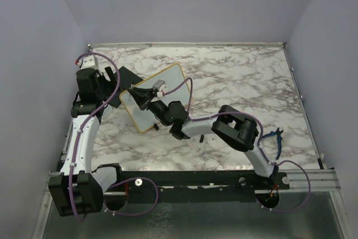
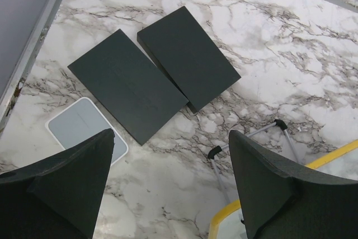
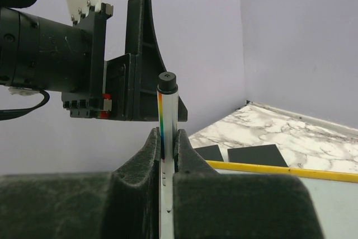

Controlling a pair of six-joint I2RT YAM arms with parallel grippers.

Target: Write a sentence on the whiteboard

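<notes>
Right gripper [image 3: 166,145], centre of my right wrist view: I am clenched on an upright marker [image 3: 167,110]. The whiteboard [image 1: 172,78] lies tilted, left of centre in the overhead view, under that gripper. Left gripper [image 2: 173,188]: my fingers are released, wide apart, above the marble table [image 2: 268,43]. Upper left are a left black block [image 2: 126,85] and a right black block [image 2: 187,54].

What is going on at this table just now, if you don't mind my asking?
The right gripper is shut on a marker and reaches over the yellow-framed whiteboard, which sits on the marble table. Whether the tip touches the board cannot be told, and no writing can be made out on it. The left gripper hangs open and empty beside the board, above two flat black blocks.
</notes>
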